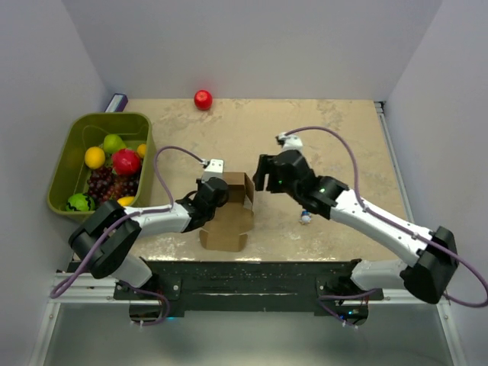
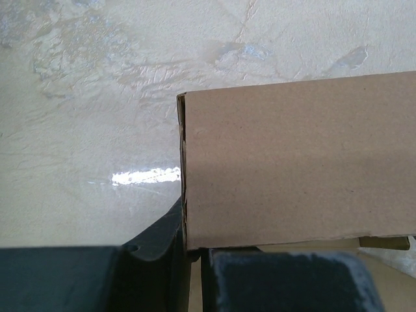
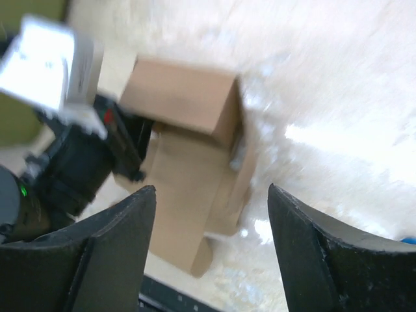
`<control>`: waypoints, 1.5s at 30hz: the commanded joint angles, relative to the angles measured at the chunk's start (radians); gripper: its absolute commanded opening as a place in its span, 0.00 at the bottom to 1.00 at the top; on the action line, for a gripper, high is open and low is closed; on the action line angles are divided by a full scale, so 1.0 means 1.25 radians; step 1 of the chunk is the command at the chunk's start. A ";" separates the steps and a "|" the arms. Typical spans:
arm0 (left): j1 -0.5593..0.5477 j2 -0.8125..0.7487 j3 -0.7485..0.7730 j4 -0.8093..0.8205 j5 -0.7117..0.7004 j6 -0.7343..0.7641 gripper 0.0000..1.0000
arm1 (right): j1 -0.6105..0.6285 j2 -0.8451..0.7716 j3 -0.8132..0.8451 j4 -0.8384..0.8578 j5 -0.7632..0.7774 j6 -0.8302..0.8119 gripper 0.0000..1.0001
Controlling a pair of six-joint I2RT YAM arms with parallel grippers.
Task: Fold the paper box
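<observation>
On the top camera I see the paper box (image 1: 229, 221) near the middle of the table (image 1: 343, 130), toward the near edge. Its far part stands up as walls, and a flat flap lies toward the arm bases. My left gripper (image 1: 223, 191) is at the box's left wall. My right gripper (image 1: 259, 177) sits just beside the box's right side, but it does not touch it. At the table's left stands a green bin (image 1: 61, 164) holding fruit (image 1: 126, 162). A red round thing (image 1: 203, 99) lies by the far wall, and a small blue-and-white thing (image 1: 305, 217) lies next to the right arm. On the left wrist camera, a plain brown panel of the box fills the right half of the view. Its left edge runs down into the gap between my two fingers (image 2: 156, 260), which are clamped on that wall. The right wrist camera is blurred, but its two fingers (image 3: 117, 260) plainly stand wide apart with nothing between them. The box lies beyond them on the table, with the left gripper at its left side.
</observation>
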 commanded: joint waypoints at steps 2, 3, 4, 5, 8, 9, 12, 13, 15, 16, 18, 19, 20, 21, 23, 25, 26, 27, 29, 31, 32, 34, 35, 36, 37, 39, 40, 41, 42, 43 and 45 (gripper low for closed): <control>-0.006 -0.007 -0.025 -0.025 0.012 0.030 0.00 | -0.133 -0.077 -0.104 0.033 -0.019 -0.057 0.71; -0.006 -0.005 -0.024 -0.025 0.013 0.030 0.00 | -0.143 -0.075 -0.118 0.042 -0.017 -0.057 0.69; -0.006 -0.003 -0.023 -0.025 0.018 0.030 0.00 | -0.158 -0.064 -0.131 0.064 -0.026 -0.058 0.68; -0.006 -0.003 -0.021 -0.026 0.019 0.030 0.00 | -0.160 -0.054 -0.154 0.075 -0.036 -0.064 0.67; -0.006 -0.006 -0.020 -0.030 0.021 0.027 0.00 | -0.161 -0.013 -0.195 0.139 -0.096 -0.090 0.63; -0.006 -0.008 -0.021 -0.031 0.021 0.026 0.00 | -0.159 -0.006 -0.205 0.157 -0.114 -0.093 0.62; -0.006 -0.011 -0.024 -0.029 0.033 0.020 0.00 | -0.158 0.016 -0.246 0.247 -0.189 -0.106 0.62; -0.006 -0.009 -0.025 -0.028 0.038 0.015 0.00 | -0.157 0.020 -0.259 0.290 -0.222 -0.108 0.62; -0.006 -0.006 -0.024 -0.023 0.060 0.011 0.00 | -0.152 0.039 -0.266 0.337 -0.254 -0.119 0.64; -0.006 -0.007 -0.024 -0.023 0.065 0.008 0.00 | -0.152 0.048 -0.269 0.376 -0.264 -0.123 0.65; -0.006 -0.008 -0.023 -0.020 0.078 0.003 0.00 | -0.142 0.081 -0.262 0.412 -0.287 -0.141 0.66; -0.006 -0.008 -0.024 -0.020 0.079 0.003 0.00 | -0.138 0.093 -0.255 0.422 -0.289 -0.146 0.67; -0.006 -0.011 -0.023 -0.020 0.081 0.003 0.00 | -0.137 0.102 -0.254 0.432 -0.296 -0.158 0.68; -0.006 -0.011 -0.023 -0.024 0.081 0.003 0.00 | -0.136 0.117 -0.255 0.445 -0.297 -0.161 0.70; -0.006 -0.013 -0.021 -0.026 0.081 0.005 0.00 | -0.136 0.130 -0.258 0.488 -0.309 -0.170 0.71; -0.006 -0.014 -0.021 -0.029 0.081 0.006 0.00 | -0.135 0.151 -0.255 0.518 -0.316 -0.177 0.72; -0.006 -0.013 -0.021 -0.029 0.082 0.008 0.00 | -0.134 0.158 -0.254 0.525 -0.314 -0.182 0.72; -0.006 -0.013 -0.021 -0.029 0.083 0.009 0.00 | -0.132 0.165 -0.254 0.545 -0.310 -0.184 0.72; -0.006 -0.012 -0.020 -0.029 0.084 0.013 0.00 | -0.129 0.171 -0.258 0.564 -0.299 -0.190 0.72; -0.006 -0.012 -0.021 -0.031 0.083 0.016 0.00 | -0.124 0.181 -0.261 0.588 -0.283 -0.195 0.72; -0.006 -0.011 -0.020 -0.031 0.083 0.017 0.00 | -0.120 0.182 -0.264 0.596 -0.279 -0.197 0.72; -0.006 -0.012 -0.019 -0.036 0.084 0.019 0.00 | -0.109 0.187 -0.273 0.625 -0.268 -0.200 0.72; -0.006 -0.013 -0.020 -0.036 0.084 0.017 0.00 | -0.107 0.189 -0.277 0.634 -0.268 -0.203 0.72; -0.006 -0.013 -0.021 -0.037 0.086 0.019 0.00 | -0.100 0.189 -0.280 0.650 -0.268 -0.204 0.71; -0.007 -0.013 -0.020 -0.039 0.087 0.019 0.00 | -0.098 0.189 -0.288 0.661 -0.250 -0.203 0.71; -0.006 -0.013 -0.024 -0.037 0.090 0.016 0.00 | -0.094 0.190 -0.297 0.688 -0.241 -0.203 0.70; -0.006 -0.013 -0.025 -0.037 0.092 0.016 0.00 | -0.093 0.194 -0.297 0.690 -0.235 -0.203 0.70; -0.006 -0.013 -0.026 -0.039 0.092 0.016 0.00 | -0.091 0.201 -0.297 0.691 -0.223 -0.203 0.68; -0.006 -0.013 -0.026 -0.040 0.094 0.015 0.00 | -0.088 0.205 -0.296 0.695 -0.218 -0.203 0.68; -0.006 -0.013 -0.026 -0.041 0.094 0.015 0.00 | -0.087 0.209 -0.294 0.698 -0.213 -0.202 0.67; -0.006 -0.018 -0.025 -0.043 0.094 0.014 0.00 | -0.077 0.221 -0.293 0.698 -0.193 -0.202 0.63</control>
